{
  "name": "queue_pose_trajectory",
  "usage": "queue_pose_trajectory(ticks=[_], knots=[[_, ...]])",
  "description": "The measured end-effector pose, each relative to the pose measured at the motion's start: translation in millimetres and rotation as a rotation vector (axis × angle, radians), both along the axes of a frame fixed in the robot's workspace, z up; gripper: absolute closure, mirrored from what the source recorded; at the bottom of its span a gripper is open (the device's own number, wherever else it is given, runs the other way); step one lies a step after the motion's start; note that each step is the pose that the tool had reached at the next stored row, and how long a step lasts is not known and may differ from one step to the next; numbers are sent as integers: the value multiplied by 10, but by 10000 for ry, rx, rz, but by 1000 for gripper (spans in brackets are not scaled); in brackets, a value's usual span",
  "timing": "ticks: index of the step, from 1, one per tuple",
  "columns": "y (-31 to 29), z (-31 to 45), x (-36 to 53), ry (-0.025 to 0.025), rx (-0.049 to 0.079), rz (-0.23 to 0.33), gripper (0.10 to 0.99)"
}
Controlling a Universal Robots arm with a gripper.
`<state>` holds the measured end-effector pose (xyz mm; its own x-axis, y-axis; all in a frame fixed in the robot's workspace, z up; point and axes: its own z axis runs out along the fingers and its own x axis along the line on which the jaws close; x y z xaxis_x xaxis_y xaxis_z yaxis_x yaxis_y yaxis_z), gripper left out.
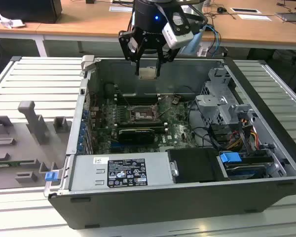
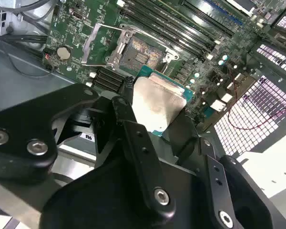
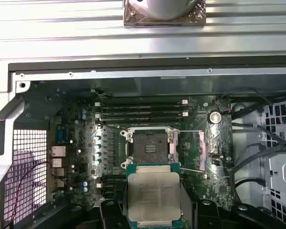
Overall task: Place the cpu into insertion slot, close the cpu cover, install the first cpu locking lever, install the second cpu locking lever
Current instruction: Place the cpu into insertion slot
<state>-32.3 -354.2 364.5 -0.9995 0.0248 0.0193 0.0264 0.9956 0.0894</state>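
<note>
My gripper (image 1: 148, 72) hangs above the open computer case, shut on the cpu (image 1: 148, 73), a flat square chip with a silvery-beige top. In both wrist views the cpu (image 2: 158, 102) (image 3: 154, 194) sits between the black fingers (image 2: 125, 110), held well above the green motherboard (image 3: 76, 143). The insertion slot (image 3: 150, 145) (image 2: 136, 51) (image 1: 140, 116) lies bare below, a dark square recess with a silver rim. Its cpu cover (image 2: 98, 44) (image 3: 201, 149) stands swung open beside the slot. A thin locking lever (image 3: 193, 170) sticks out near the slot.
The case walls (image 1: 153, 197) ring the board. A power supply (image 1: 121, 173) sits along the near side, and a drive cage (image 1: 219, 106) with cables (image 1: 246, 136) stands at the exterior view's right. Long black memory slots (image 3: 140, 112) run beside the slot. Grey fixtures (image 1: 32, 123) stand outside the case.
</note>
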Motion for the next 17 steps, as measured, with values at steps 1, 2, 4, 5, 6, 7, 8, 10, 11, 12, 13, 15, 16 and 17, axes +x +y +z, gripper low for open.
queue_pose_trajectory(ticks=[1,2,4,5,6,7,8,10,11,12,13,15,16,17], knots=[[0,0,0,0,0,-11,553],[0,-2,0,1,-2,-53,553],[0,-27,0,0,-1,-57,553],[0,-36,0,0,-1,-57,553],[0,-36,0,1,-4,-73,553],[0,-37,0,1,-3,-101,553],[0,-38,0,0,-2,-121,553],[0,-39,0,0,-2,-161,553],[0,-39,0,0,-2,-186,553],[0,-41,0,0,-1,-249,553],[0,-41,0,0,-1,-294,553],[0,-43,0,0,-2,-393,553],[0,-44,0,0,-1,-446,553],[0,-44,0,0,-1,-510,553]])
